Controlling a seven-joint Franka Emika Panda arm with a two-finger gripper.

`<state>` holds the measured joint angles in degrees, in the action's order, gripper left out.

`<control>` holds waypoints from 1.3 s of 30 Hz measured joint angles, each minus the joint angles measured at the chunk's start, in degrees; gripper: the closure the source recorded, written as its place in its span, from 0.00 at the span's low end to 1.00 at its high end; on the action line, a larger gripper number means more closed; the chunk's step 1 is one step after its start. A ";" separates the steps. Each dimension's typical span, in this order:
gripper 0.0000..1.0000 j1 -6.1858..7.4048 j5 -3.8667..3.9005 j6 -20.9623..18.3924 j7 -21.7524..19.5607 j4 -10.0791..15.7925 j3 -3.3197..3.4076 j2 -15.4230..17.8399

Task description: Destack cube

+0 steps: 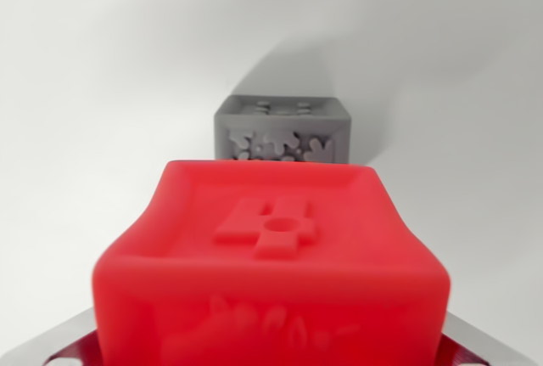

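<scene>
Seemingly the claw [271,357] is pinching the red cube [271,273] by its flat sides, which are looking soft, light and embossed, well apart from the grey cube [282,128].

Overall light: bright, even, diffuse.
Shadows: soft and grey on the white table [102,128], spreading right of and behind the grey cube [282,128].
Focus: red cube [271,273] blurred at near edge; grey cube slightly soft.
Glare: none.
</scene>
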<state>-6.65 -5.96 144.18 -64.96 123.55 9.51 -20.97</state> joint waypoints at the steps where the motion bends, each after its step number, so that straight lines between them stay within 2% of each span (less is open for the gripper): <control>1: 1.00 0.01 0.06 -0.17 -0.03 0.00 0.02 0.17; 25: 1.00 0.15 2.49 -8.85 -1.66 -1.00 0.42 8.13; 29: 1.00 0.27 2.60 -9.21 -1.81 -1.10 0.40 8.58; 39: 1.00 1.69 2.64 -8.56 -2.38 -0.44 -0.07 8.06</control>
<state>-4.96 -3.33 135.63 -67.34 123.11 9.44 -12.91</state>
